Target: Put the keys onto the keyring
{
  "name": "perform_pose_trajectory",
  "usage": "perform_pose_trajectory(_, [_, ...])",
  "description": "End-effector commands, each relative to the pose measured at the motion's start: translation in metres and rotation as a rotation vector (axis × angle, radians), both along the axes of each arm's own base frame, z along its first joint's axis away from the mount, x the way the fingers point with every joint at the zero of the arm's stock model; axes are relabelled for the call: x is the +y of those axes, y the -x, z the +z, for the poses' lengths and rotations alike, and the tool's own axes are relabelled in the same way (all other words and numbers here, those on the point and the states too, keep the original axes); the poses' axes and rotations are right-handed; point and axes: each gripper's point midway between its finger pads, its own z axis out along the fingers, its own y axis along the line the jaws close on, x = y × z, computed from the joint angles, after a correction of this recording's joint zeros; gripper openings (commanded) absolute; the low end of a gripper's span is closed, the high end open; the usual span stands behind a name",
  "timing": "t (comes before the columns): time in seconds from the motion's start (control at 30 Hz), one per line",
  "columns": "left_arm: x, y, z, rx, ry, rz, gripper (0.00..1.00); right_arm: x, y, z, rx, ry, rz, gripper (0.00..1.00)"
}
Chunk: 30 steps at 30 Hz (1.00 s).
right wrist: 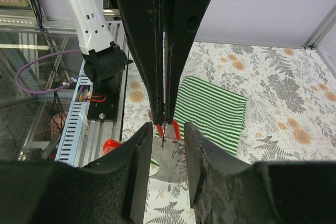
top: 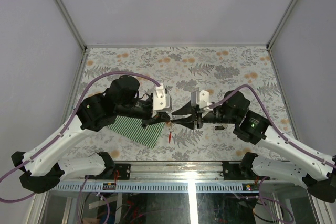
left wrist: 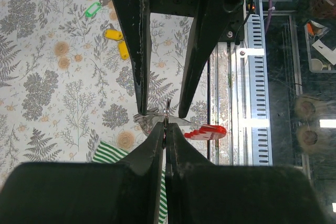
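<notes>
Fingers of the left gripper (left wrist: 166, 127) are clenched on the keyring (left wrist: 167, 113) over the near centre of the table (top: 131, 61), red tag (left wrist: 206, 131) hanging. Right gripper (right wrist: 168, 130) fingers stand parted either side of it. Yellow and green keys (left wrist: 113, 34) lie on the table, well apart from the ring.

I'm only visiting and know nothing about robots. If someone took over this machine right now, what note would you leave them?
Left gripper: fingers shut on the keyring, its red tag hanging free.
Right gripper: fingers open, one either side of the ring, gripping nothing visible.
Yellow keys and green key lie on the table, away from the ring.
Done: ring gripped. Left: get every key on.
</notes>
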Motion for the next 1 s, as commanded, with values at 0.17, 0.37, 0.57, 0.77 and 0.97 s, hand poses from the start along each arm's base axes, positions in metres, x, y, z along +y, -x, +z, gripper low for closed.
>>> perform_pose_trajectory(0.17, [-0.001, 0.0, 0.016, -0.049, 0.035, -0.013, 0.0, 0.006, -0.002, 0.013, -0.014, -0.028, 0.012, 0.26])
perform_pose_trajectory(0.37, [-0.001, 0.001, 0.016, -0.054, 0.039, -0.013, 0.0, 0.005, -0.005, 0.011, -0.008, -0.004, 0.001, 0.04])
perform_pose_trajectory(0.57, [-0.001, 0.001, 0.021, -0.08, 0.089, -0.003, 0.13, 0.001, 0.002, 0.029, -0.015, -0.028, 0.012, 0.0])
perform_pose_trajectory(0.77, [0.003, 0.015, 0.042, -0.159, 0.25, -0.045, 0.25, -0.006, 0.013, 0.047, -0.034, -0.079, 0.041, 0.0])
perform_pose_trajectory(0.97, [0.005, 0.021, 0.058, -0.202, 0.386, -0.042, 0.27, -0.009, 0.021, 0.058, -0.036, -0.112, 0.07, 0.0])
